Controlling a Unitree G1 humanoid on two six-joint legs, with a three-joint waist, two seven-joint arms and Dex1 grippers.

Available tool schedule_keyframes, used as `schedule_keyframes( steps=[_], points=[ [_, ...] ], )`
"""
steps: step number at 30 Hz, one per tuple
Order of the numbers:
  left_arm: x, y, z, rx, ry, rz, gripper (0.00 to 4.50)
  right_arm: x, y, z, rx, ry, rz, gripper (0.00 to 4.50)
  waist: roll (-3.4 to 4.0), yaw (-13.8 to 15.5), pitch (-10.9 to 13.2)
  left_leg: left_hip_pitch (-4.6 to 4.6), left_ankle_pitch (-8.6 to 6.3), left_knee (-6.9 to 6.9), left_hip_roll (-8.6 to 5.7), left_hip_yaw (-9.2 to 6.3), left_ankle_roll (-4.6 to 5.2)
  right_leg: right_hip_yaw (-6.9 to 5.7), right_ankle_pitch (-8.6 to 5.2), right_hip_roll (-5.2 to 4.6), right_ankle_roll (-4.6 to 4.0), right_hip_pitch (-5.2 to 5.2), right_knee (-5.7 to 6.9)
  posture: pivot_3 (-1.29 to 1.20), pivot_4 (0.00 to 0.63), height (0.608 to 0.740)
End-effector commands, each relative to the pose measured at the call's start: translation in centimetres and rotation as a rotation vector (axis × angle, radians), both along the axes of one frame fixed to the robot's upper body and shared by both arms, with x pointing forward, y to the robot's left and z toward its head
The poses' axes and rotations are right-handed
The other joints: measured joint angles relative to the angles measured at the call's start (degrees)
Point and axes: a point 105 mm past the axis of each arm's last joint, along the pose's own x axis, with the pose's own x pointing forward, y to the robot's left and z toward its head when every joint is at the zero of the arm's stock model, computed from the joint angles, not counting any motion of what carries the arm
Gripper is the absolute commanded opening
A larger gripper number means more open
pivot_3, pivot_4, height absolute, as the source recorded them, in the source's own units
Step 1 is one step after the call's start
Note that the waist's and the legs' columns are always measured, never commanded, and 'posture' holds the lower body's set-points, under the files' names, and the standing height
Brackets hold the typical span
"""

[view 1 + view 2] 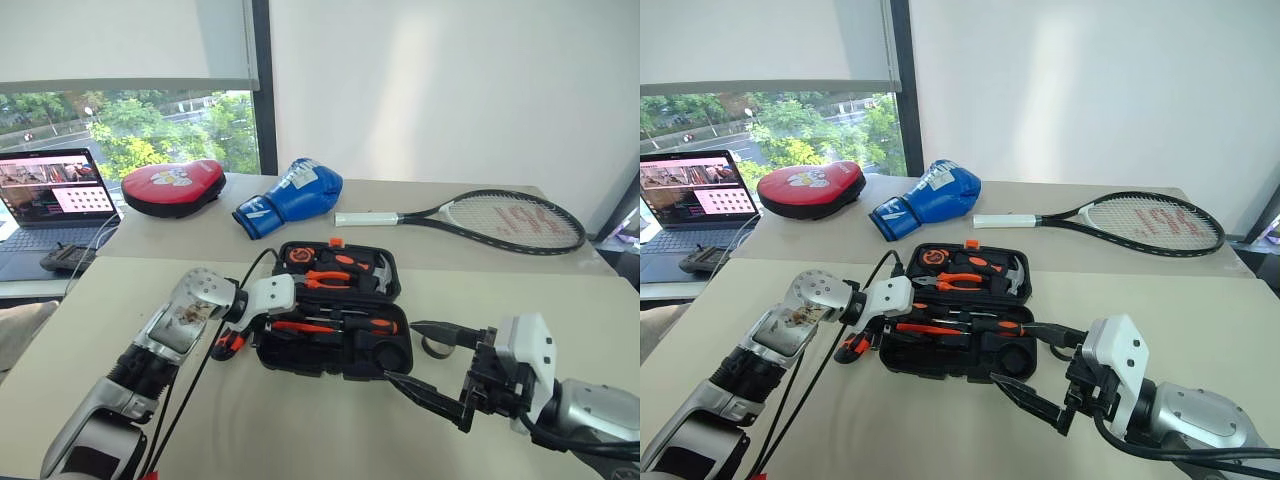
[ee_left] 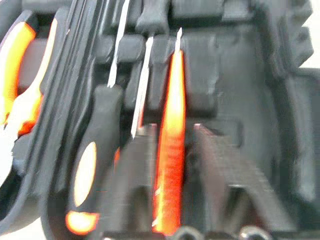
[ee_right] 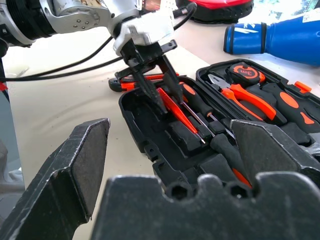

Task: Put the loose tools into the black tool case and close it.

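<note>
Left tool (image 3: 157, 75): its two black fingers stand apart on either side of the small all-orange screwdriver (image 3: 177, 112), which lies in a slot of the black moulded plastic tool case (image 1: 385, 355). From the left wrist view the fingers flank the handle with gaps both sides, so I read it as released, not clamped.

Right tool (image 1: 425, 365): fingers spread wide, empty, hovering just beside the case's near right corner.

Risks, judged from this layout:
- The thin orange screwdriver may not be fully seated; if its slim steel tip rides on a slot ridge, the lid will not close flat.
- On withdrawal, a ribbed finger pad could catch the handle and drag it out of the slot.
- An orange-and-black tool (image 1: 228, 343) lies on the beige desk (image 1: 300, 430) just left of the case, under the left wrist; the wrist or its black cable (image 1: 205, 365) could sweep it away. I cannot tell which tool it is.
- The case is light plastic on a smooth top; a push from either arm could slide it.

Materials: case is matt, hard, rounded at the corners, with tool-shaped recesses. An orange-and-black-handled screwdriver (image 3: 195, 102) lies next to the orange one, its grip rubbery-looking with a glossy shaft. Orange-handled pliers (image 1: 330, 282) sit in the case's far half.
</note>
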Motion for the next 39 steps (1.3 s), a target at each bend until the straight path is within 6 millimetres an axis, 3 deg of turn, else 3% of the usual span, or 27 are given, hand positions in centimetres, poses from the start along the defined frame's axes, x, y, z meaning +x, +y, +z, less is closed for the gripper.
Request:
schedule_keyframes(
  steps=[1,4,6,9,15,18,23,29,32,34,39],
  points=[
    [-0.1,0.5,4.2,-0.222,0.060,0.063,2.66,-0.2,-0.1,0.8,-0.009,-0.055,0.004,4.50,0.00,-0.1,0.0,0.01,0.00,0.00,0.00,0.00,0.00,0.00,0.00,0.00,0.00,0.00,0.01,0.00,0.150,0.740],
    [0.4,1.1,5.4,-0.357,0.180,0.140,1.87,0.0,-0.1,0.8,-0.009,-0.056,0.002,4.50,0.00,-0.3,0.0,0.04,0.00,0.00,0.02,0.00,-0.01,0.01,0.00,0.00,0.01,0.01,0.03,0.00,0.150,0.740],
    [0.8,1.0,6.2,-0.448,0.248,0.192,1.11,0.1,-0.1,0.8,-0.008,-0.058,0.005,4.50,0.00,-0.3,0.0,0.04,0.01,0.01,0.01,-0.01,-0.01,0.00,-0.02,0.01,0.03,0.02,0.05,0.00,0.150,0.740],
    [1.7,0.8,5.5,-0.490,0.281,0.298,0.03,0.2,0.0,0.8,-0.008,-0.061,0.014,4.50,0.00,-0.2,0.0,0.05,0.01,0.02,-0.01,-0.02,-0.02,-0.01,-0.01,0.00,0.03,0.04,0.04,0.00,0.150,0.740],
    [2.0,0.6,1.8,-0.457,0.192,0.437,0.03,0.4,-0.1,0.9,-0.016,-0.065,0.023,4.50,0.00,-0.6,0.0,0.09,0.02,0.00,-0.03,-0.02,-0.04,0.06,0.00,0.00,0.01,0.05,0.06,0.00,0.150,0.740],
    [1.8,1.6,-1.5,-0.396,0.131,0.524,0.03,0.3,0.0,0.9,-0.015,-0.062,0.024,4.50,0.00,-0.7,0.0,0.10,0.03,-0.02,-0.02,-0.01,-0.06,0.11,0.00,0.00,-0.01,0.02,0.07,0.00,0.150,0.740],
    [-0.2,2.4,-5.8,-0.321,0.168,0.514,0.03,0.0,0.0,0.8,-0.022,-0.048,0.022,4.50,0.09,-0.7,-0.1,0.26,0.01,-0.07,0.05,-0.02,-0.05,0.14,0.02,-0.15,-0.06,0.15,0.05,0.00,0.150,0.740],
    [-2.5,2.5,-7.9,-0.247,0.265,0.459,0.03,-0.1,-0.3,0.9,-0.030,-0.039,0.021,4.50,0.52,-1.0,-0.3,1.23,0.01,-0.73,0.06,0.18,-0.06,0.33,-0.15,-0.36,-0.19,0.76,-0.10,0.00,0.150,0.740],
    [-2.4,2.5,-8.1,-0.270,0.320,0.501,0.03,-0.1,-0.3,0.9,-0.032,-0.036,0.024,4.50,0.87,-1.0,-0.6,1.26,0.02,-0.80,0.12,0.20,-0.09,0.47,-0.20,-0.08,-0.16,0.73,-0.09,0.00,0.150,0.740],
    [-2.3,2.1,-6.6,-0.338,0.292,0.462,0.03,-0.1,-0.2,0.8,-0.036,-0.031,0.028,4.50,0.95,-1.1,-0.7,1.28,0.01,-0.83,0.15,0.25,-0.09,0.55,-0.21,0.02,-0.15,0.71,-0.09,0.00,0.150,0.740],
    [-1.0,1.5,-0.7,-0.477,0.241,0.499,0.03,-0.1,-0.2,0.9,-0.038,-0.031,0.031,4.50,0.68,-1.0,-0.5,1.21,0.03,-0.83,0.18,0.30,-0.12,0.61,-0.20,0.08,-0.15,0.60,-0.06,0.00,0.150,0.740]
  ],
)
